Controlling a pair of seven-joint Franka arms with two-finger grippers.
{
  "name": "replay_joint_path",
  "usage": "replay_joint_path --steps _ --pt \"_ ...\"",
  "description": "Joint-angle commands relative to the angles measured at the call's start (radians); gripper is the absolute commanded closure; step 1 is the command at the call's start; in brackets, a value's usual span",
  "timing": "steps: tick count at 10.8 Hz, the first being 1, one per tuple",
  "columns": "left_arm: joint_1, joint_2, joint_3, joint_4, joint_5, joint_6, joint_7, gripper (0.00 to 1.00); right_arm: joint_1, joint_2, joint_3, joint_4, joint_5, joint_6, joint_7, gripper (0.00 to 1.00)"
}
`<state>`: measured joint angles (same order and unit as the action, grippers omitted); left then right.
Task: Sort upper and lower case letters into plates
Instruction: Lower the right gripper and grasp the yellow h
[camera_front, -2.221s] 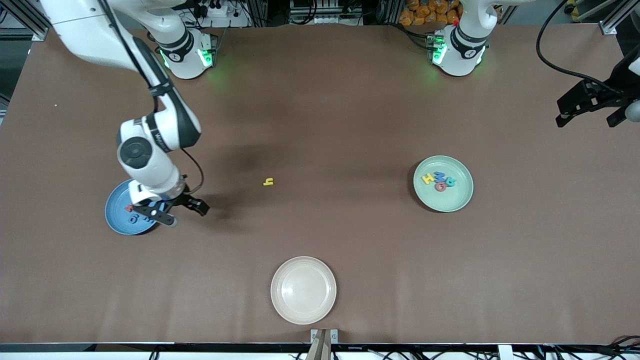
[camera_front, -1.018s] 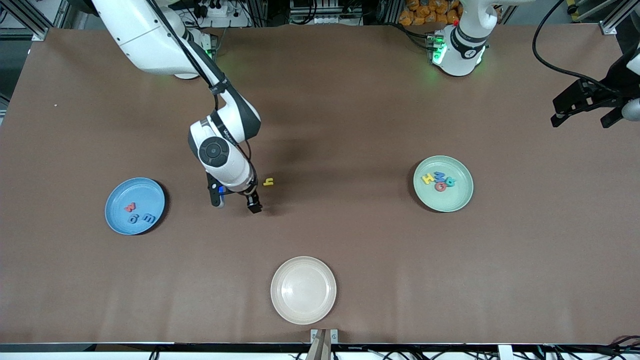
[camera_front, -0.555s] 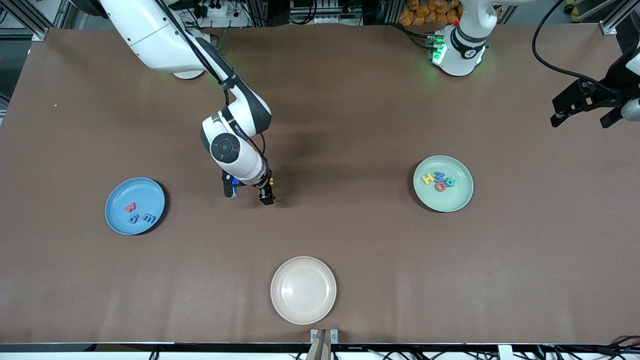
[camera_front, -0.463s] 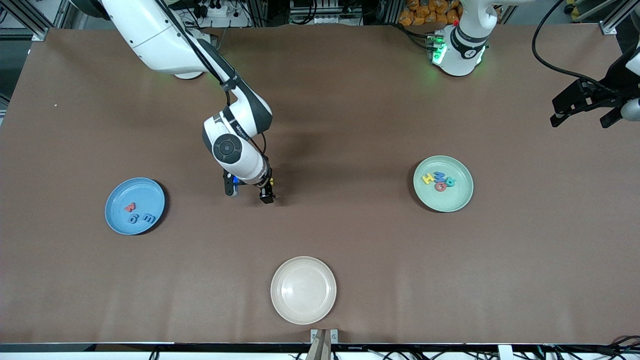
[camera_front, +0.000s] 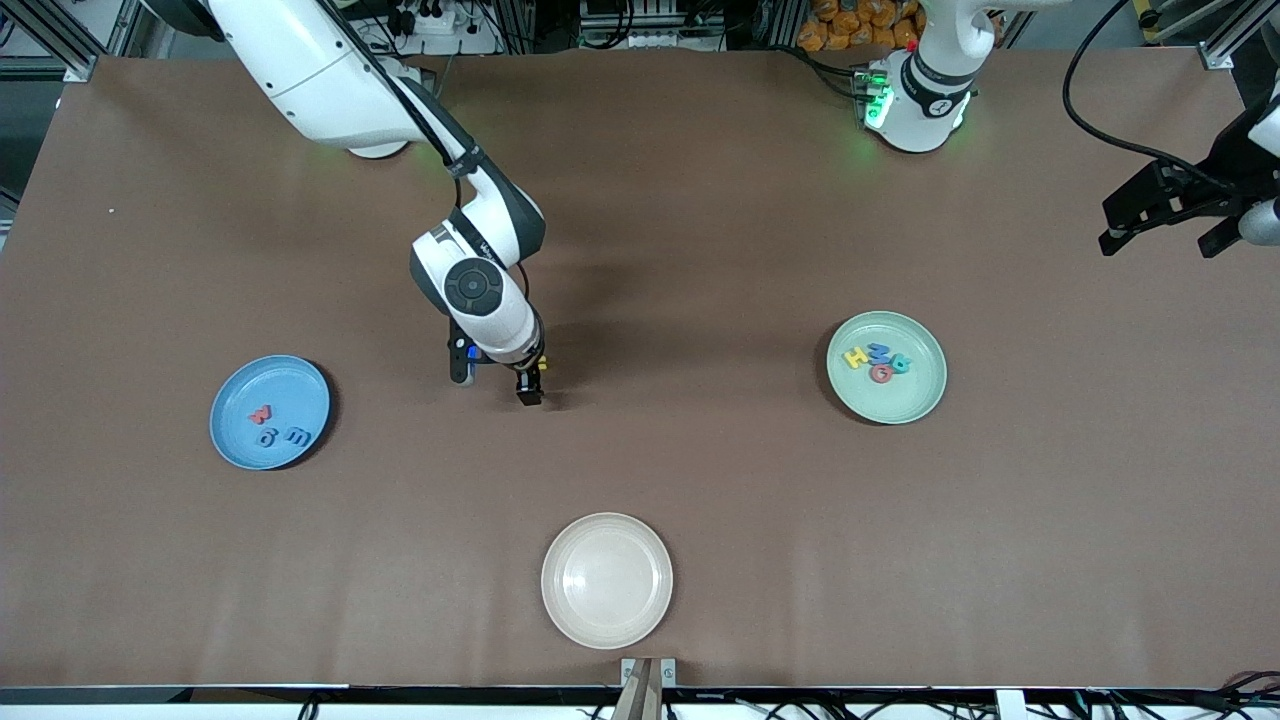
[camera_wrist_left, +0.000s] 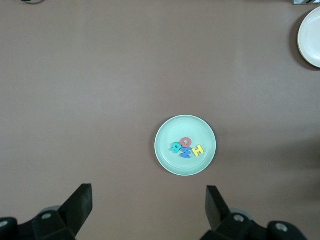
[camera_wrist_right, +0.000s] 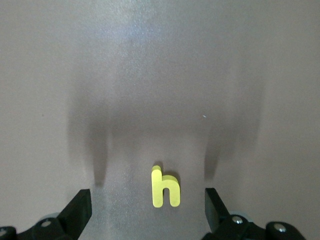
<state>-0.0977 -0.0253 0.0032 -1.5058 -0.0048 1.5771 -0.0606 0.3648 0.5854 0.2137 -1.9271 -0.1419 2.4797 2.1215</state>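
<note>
I see my right gripper (camera_front: 497, 385) low over the middle of the brown table (camera_front: 700, 480), jaws spread wide, with the small yellow foam letter h (camera_wrist_right: 165, 188) lying flat between its fingers (camera_wrist_right: 75, 212), untouched. Toward the right arm's end sits the bright blue round plate (camera_front: 232, 440) carrying a red and two blue letters (camera_front: 270, 428). My left gripper (camera_front: 1165, 215) waits high above the left arm's end, jaws also wide apart, looking down on the pale mint green plate (camera_wrist_left: 165, 160) with four letters (camera_wrist_left: 187, 148). A cream-white plate (camera_front: 606, 579) sits nearest the front camera.
</note>
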Motion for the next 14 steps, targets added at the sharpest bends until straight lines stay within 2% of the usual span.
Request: replay_joint_path --steps 1,3,14 --pt "0.004 0.002 0.004 0.004 -0.012 0.003 -0.008 0.00 0.005 -0.002 -0.001 -0.016 -0.042 0.048 0.045 0.00" --pt "0.007 0.002 0.008 0.004 -0.011 0.003 -0.007 0.00 0.005 0.002 0.000 -0.027 -0.042 0.090 0.045 0.00" --pt "0.001 0.010 0.001 0.003 0.008 0.003 -0.016 0.00 0.006 0.007 0.001 -0.062 -0.044 0.102 0.046 0.02"
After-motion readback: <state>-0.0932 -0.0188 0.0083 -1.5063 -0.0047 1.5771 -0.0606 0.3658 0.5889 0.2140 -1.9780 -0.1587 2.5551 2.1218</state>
